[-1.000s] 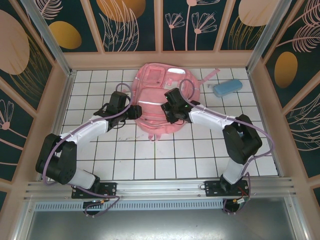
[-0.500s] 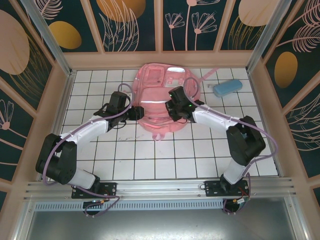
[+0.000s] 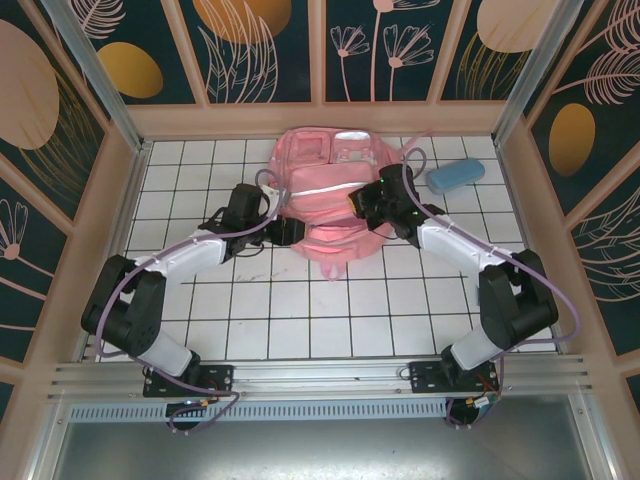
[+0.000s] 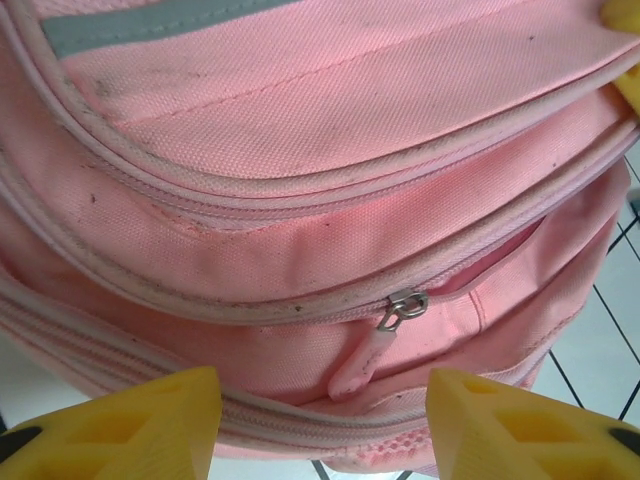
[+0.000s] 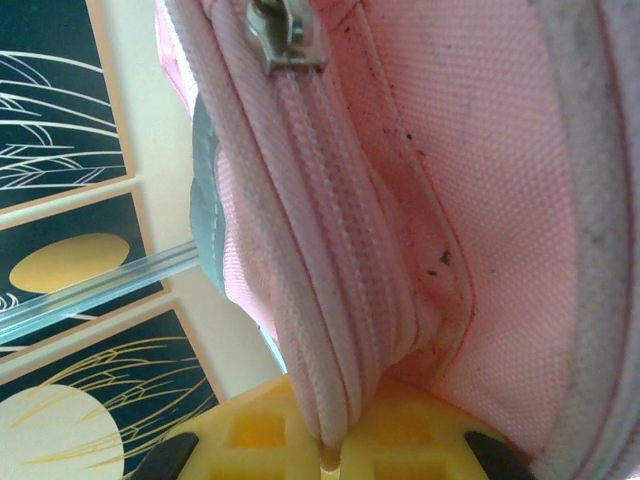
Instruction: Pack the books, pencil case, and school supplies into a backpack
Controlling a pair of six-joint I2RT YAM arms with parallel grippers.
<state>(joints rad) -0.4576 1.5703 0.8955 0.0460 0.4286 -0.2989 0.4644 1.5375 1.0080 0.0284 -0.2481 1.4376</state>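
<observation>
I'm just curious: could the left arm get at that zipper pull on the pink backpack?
Probably yes: its open fingers frame the zipper pull, which lies bare on the backpack just ahead.

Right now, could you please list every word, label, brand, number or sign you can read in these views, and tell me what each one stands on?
There is no readable text in these views.
backpack: plain pink fabric with pale strips, no label or brand seen.
pencil case: plain light blue, too small to tell any print.
zip pull and zip slider: no legible lettering.
wall panels: leaf and flower drawings, no writing.
</observation>
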